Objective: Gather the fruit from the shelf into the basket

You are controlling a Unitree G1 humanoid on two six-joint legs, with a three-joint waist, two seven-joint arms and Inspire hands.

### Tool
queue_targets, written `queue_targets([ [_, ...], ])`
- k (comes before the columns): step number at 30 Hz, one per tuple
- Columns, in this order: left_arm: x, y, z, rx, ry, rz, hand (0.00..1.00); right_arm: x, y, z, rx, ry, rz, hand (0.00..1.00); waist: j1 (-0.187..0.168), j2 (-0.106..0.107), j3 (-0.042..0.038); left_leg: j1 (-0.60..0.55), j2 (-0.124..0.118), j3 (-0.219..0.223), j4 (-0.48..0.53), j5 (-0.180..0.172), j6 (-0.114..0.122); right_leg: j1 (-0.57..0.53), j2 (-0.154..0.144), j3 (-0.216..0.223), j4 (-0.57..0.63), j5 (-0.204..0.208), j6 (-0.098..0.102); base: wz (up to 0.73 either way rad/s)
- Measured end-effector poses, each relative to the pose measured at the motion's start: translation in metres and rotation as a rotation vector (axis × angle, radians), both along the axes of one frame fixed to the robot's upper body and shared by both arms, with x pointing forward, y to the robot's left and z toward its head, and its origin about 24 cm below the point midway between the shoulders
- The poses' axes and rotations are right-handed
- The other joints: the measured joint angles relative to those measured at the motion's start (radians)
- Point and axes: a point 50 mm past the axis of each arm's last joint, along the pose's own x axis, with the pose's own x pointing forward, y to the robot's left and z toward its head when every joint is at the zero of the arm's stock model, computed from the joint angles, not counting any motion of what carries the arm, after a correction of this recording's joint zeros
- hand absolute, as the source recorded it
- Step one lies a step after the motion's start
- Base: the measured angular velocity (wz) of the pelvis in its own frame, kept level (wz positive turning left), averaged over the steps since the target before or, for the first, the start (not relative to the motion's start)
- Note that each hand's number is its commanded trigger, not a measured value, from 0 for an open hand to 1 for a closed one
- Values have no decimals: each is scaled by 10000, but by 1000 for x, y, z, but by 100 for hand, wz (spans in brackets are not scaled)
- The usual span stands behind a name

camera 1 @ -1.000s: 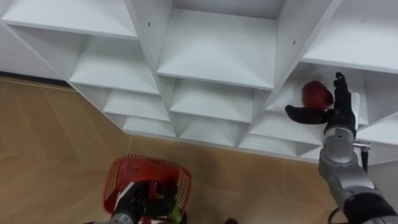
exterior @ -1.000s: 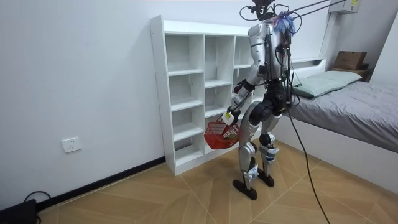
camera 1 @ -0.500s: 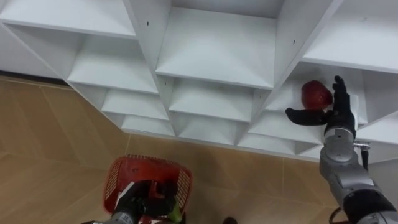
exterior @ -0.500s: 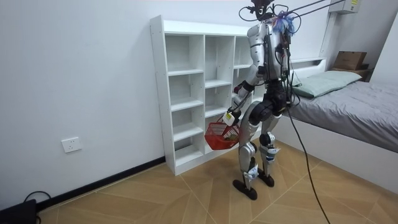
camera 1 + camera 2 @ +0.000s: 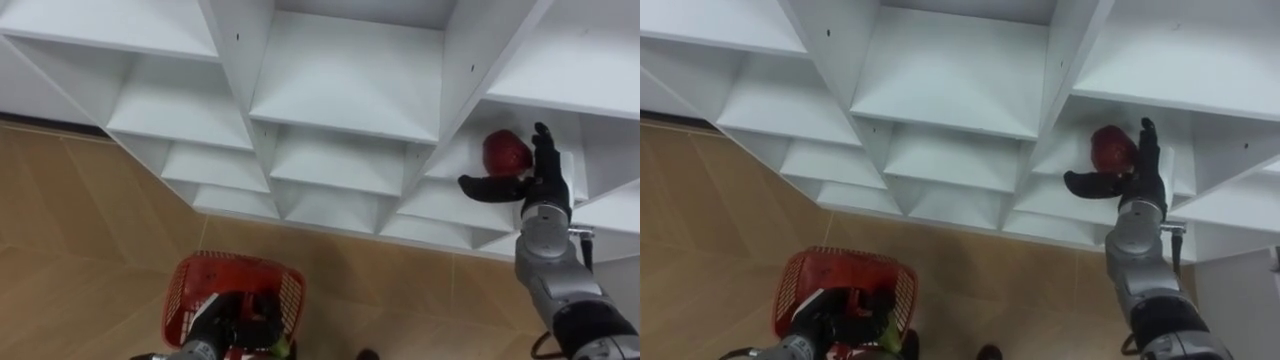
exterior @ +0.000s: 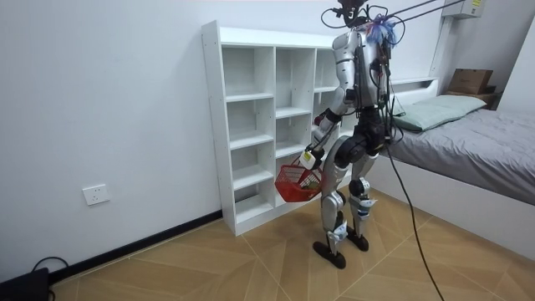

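Note:
A red apple (image 5: pixel 507 152) (image 5: pixel 1111 147) lies on a shelf in the right column of the white closet (image 5: pixel 345 80). My right hand (image 5: pixel 541 180) (image 5: pixel 1138 178) is open at that shelf. Its straight fingers stand just right of the apple and its thumb is stretched out below it; I cannot tell whether they touch. Low on my left, my left hand (image 5: pixel 215 325) (image 5: pixel 815 322) is shut on the handle of a red mesh basket (image 5: pixel 240 262) (image 6: pixel 292 182). Something green (image 5: pixel 281 347) shows inside the basket. In the room view I stand upright, facing the closet.
The closet's other compartments (image 5: pixel 335 165) show bare white shelves. Wooden floor (image 5: pixel 80 230) runs below and to the left of the closet. A bed (image 6: pixel 476 142) stands at the room view's right, behind me, and a white wall (image 6: pixel 109 100) is on the left.
The view has shifted very slightly. My right hand stays beside the apple and the basket hangs as before.

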Motion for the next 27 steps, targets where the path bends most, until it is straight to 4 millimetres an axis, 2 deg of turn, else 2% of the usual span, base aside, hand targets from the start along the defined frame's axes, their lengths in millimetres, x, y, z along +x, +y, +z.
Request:
queue_targets([
  [8, 0, 1, 0, 92, 20, 73, 100, 2, -4, 2, -94, 29, -90, 0, 15, 9, -6, 24, -19, -5, -126, 11, 10, 3, -1, 2, -78, 15, 17, 0],
  [9, -1, 1, -1, 106, 68, 81, 100, 3, -5, 3, -98, 20, -101, 7, 15, 11, -8, 24, -19, -1, -140, 12, 10, 5, 2, 1, -99, 18, 21, 0],
  [10, -1, 1, -1, 114, 89, 85, 100, 3, -5, 3, -102, 17, -103, 56, 15, 13, -9, 24, -19, -1, -146, 12, 11, 7, 4, 1, -111, 21, 25, 0],
  [11, -1, 1, -2, 126, 114, 91, 100, 4, -5, 3, -108, 19, -109, 75, 14, 18, -12, 29, -21, -3, -159, 12, 11, 15, 5, -4, -127, 23, 27, 0],
  [13, -2, 2, -2, 152, 140, 108, 100, 4, -6, 3, -134, 45, -171, 100, 14, 19, -13, 115, -32, -5, -226, 17, 16, 79, 0, -1, -153, 24, 31, 0],
  [18, -2, 2, -3, 190, 193, 122, 100, 1, -23, 7, -504, 243, -518, 100, 47, 27, -20, 317, -36, 37, -342, 37, 8, 240, 7, 31, -209, 23, 38, -2],
  [27, -2, 1, -4, 210, 256, 41, 100, -2, -28, 3, -486, 505, -724, 100, 185, 40, -41, 480, -17, 59, -439, 62, -19, 367, 59, 87, -332, 38, 26, -1],
])
